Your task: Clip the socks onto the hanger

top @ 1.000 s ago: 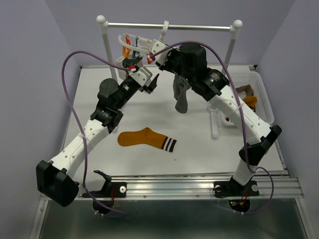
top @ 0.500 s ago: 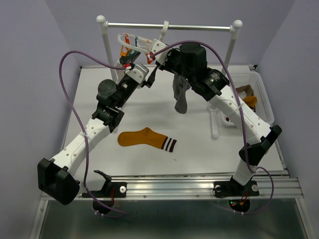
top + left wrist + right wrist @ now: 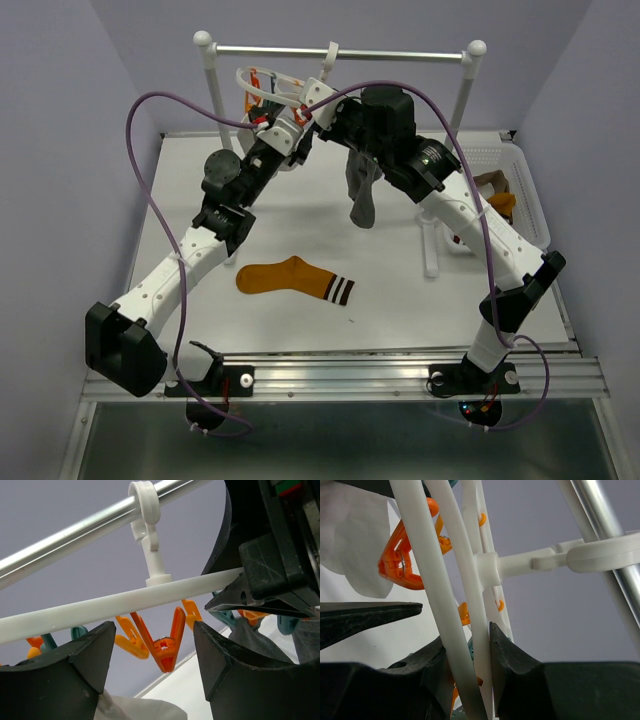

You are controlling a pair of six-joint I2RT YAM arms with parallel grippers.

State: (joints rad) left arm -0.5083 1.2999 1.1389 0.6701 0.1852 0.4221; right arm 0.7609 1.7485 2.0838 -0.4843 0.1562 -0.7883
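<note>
Under the rail [image 3: 400, 53], right jaws pinch the hanger [image 3: 100, 607]; left jaws gape near an orange clip [image 3: 165, 647].

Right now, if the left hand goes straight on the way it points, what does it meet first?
Most likely the orange clip hanging from the hanger. It lies straight ahead of the open left hand, though the depth is unclear.
</note>
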